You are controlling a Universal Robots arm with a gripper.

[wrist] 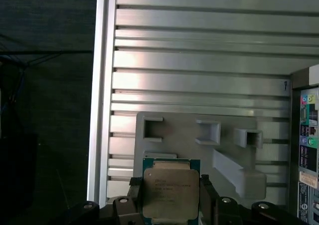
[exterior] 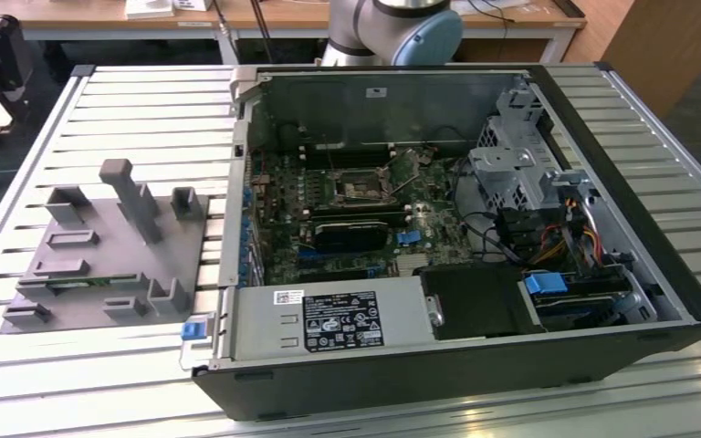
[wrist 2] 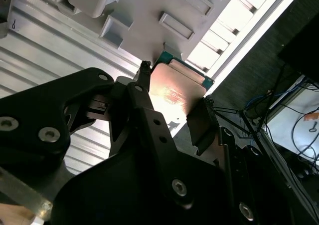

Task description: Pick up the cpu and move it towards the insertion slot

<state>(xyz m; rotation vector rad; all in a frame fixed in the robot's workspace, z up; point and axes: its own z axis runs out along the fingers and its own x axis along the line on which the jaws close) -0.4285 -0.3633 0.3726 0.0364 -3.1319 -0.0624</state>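
One cpu [wrist: 170,192] is pinched by its edges between the black fingers [wrist 2: 142,103] of the gripper [wrist: 170,200], over the grey fixture plate [wrist: 184,145] on the slatted table [wrist: 199,60]. Well apart, inside the open computer case [exterior: 448,379], the insertion slot [exterior: 360,189] lies on the motherboard. A black card [exterior: 350,235] sits just beside it, with a drive cage [exterior: 515,173] and cables [exterior: 533,242] nearby.

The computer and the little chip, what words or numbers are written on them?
Nothing here can be read.
The black sticker on the computer: white print, too small.
The small white sticker beside it: too small.
The chip, in the first wrist view: faint lines of print, too blurred.
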